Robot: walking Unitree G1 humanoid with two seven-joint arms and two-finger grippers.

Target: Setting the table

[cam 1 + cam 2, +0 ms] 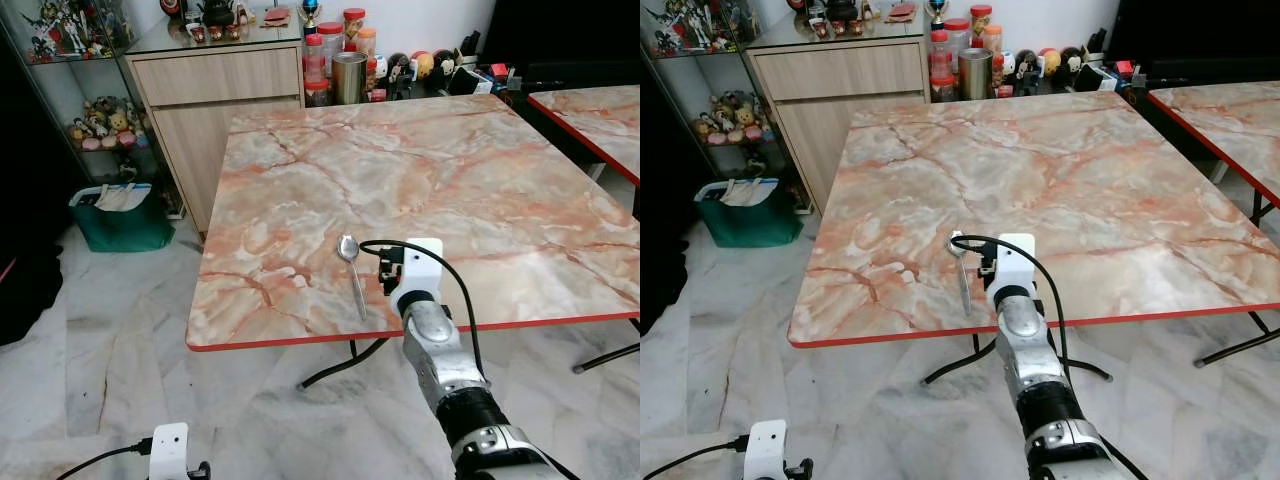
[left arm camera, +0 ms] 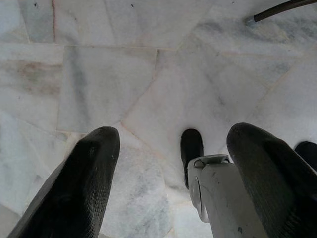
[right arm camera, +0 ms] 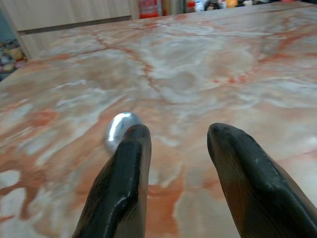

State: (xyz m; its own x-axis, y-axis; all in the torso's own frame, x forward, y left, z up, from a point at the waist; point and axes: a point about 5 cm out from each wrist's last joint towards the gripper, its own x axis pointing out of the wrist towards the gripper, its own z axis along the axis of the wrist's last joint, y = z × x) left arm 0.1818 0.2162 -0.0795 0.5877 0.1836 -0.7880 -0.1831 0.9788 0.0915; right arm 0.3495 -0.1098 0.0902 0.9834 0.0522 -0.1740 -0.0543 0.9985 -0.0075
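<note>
Silver right arm, black cable

marble floor, wooden cabinet, white wall

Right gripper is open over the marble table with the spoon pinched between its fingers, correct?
Not quite. The right gripper is open over the marble table, but the spoon lies flat on the tabletop beside it, ungripped, as the right wrist view shows.
</note>
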